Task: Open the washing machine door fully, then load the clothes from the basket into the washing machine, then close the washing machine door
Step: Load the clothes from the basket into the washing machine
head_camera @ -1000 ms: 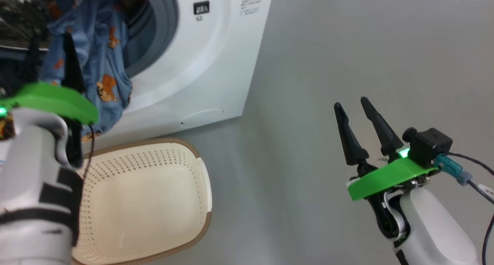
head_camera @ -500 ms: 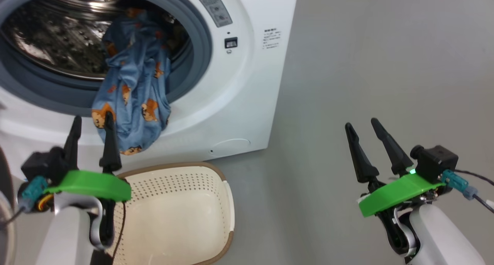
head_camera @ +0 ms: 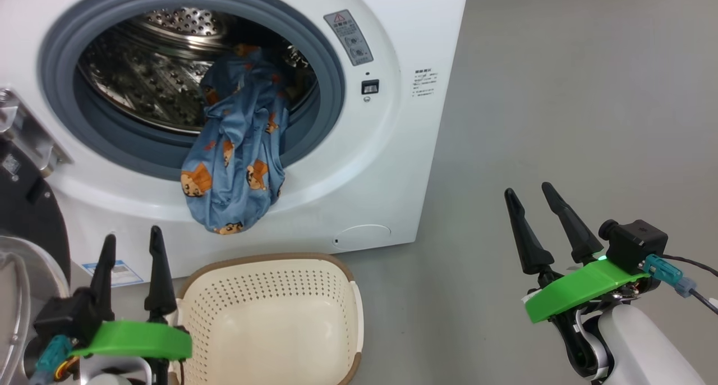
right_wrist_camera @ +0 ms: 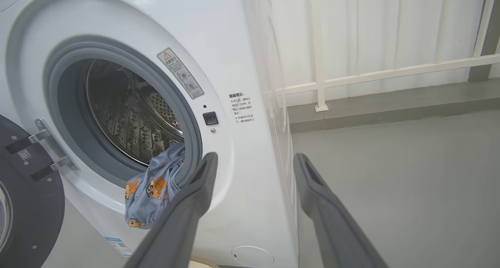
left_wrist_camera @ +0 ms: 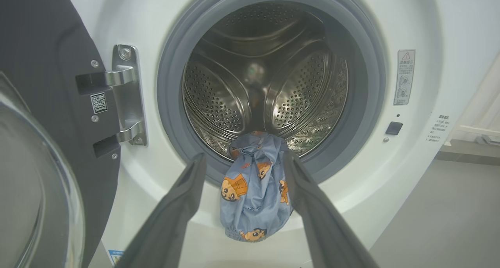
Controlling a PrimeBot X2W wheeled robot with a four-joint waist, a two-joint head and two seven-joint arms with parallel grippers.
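Clothes (head_camera: 238, 166): light blue, cartoon-printed, hanging out over washing machine (head_camera: 392, 149) seal; both jaws apart, empty.

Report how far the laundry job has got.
Done: the washing machine door stands swung open at the left, and the basket is empty. In hand: the clothes lie only partly in the washing machine, draped over the grey seal and hanging down its front; the left gripper and right gripper are both open and hold nothing. Left: push the hanging fabric fully into the drum, then close the door.
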